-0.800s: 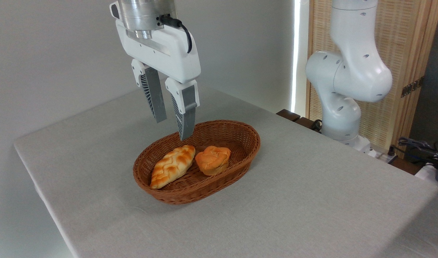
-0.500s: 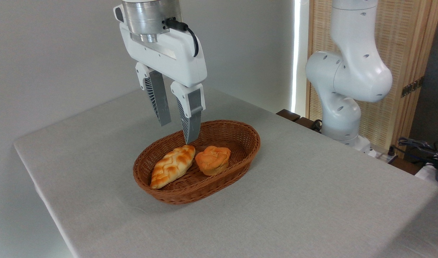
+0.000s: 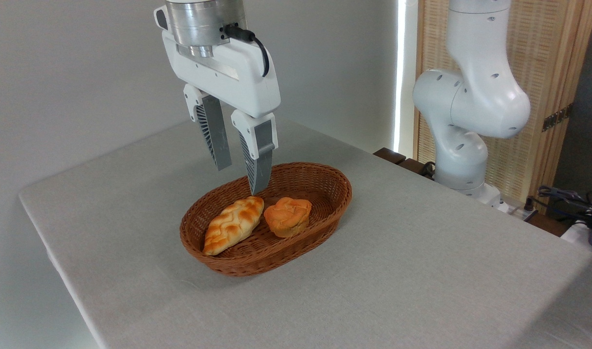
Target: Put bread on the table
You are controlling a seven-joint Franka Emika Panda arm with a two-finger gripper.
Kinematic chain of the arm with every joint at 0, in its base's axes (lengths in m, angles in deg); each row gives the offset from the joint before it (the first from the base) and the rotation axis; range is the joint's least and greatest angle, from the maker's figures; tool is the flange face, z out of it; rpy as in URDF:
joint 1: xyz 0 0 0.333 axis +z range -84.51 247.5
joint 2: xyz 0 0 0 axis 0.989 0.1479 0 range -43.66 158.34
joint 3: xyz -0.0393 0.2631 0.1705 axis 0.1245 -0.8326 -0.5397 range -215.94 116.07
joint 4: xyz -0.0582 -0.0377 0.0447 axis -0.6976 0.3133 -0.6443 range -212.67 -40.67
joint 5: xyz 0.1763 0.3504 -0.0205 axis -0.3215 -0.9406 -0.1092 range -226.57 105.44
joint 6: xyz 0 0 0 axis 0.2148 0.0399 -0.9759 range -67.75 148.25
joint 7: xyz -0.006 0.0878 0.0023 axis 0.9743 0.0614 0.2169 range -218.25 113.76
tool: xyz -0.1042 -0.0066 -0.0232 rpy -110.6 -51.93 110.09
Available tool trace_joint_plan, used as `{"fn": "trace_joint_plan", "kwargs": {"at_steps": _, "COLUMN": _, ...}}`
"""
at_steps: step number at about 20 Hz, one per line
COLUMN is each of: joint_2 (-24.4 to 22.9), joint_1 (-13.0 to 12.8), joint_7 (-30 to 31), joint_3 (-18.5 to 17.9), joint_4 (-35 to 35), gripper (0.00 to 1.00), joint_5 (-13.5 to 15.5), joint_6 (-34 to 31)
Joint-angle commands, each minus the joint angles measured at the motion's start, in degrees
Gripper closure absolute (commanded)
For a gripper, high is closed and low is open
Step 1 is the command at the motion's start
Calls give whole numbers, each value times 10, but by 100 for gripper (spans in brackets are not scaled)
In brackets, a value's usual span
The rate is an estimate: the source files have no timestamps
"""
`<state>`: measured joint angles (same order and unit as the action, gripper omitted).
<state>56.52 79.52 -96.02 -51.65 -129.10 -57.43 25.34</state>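
Two fingers (image 3: pixel 223 145) hang parted and empty above the bread (image 3: pixel 232 224), which lies in the basket (image 3: pixel 325 194).

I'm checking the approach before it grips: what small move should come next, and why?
Probably shift slightly left and away from the camera, then descend. The open tool hangs high, nearer the camera than the braided loaf, empty, while the loaf lies in the wicker basket beside the round bun.

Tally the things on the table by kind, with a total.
Braided bread: 1
Round orange bun: 1
Wicker basket, holding both: 1
Total: 3
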Motion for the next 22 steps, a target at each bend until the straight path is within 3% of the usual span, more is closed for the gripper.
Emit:
{"fn": "trace_joint_plan", "kwargs": {"at_steps": 1, "joint_2": -31, "joint_1": -7, "joint_7": -10, "joint_3": 2, "joint_4": -52, "gripper": 0, "joint_5": 8, "joint_6": 29}}
{"fn": "trace_joint_plan", "kwargs": {"at_steps": 6, "joint_2": -92, "joint_1": -43, "joint_7": -6, "joint_3": 3, "joint_4": -171, "gripper": 0, "joint_5": 19, "joint_6": 106}}
{"fn": "trace_joint_plan", "kwargs": {"at_steps": 11, "joint_2": -93, "joint_1": -90, "joint_7": 6, "joint_3": 3, "joint_4": -238, "gripper": 0, "joint_5": 35, "joint_6": 171}}
{"fn": "trace_joint_plan", "kwargs": {"at_steps": 13, "joint_2": -93, "joint_1": -94, "joint_7": 9, "joint_3": 2, "joint_4": -263, "gripper": 0, "joint_5": 66, "joint_6": 193}}
{"fn": "trace_joint_plan", "kwargs": {"at_steps": 22, "joint_2": -79, "joint_1": -124, "joint_7": 3, "joint_3": 1, "joint_4": -383, "gripper": 0, "joint_5": 64, "joint_6": 373}}
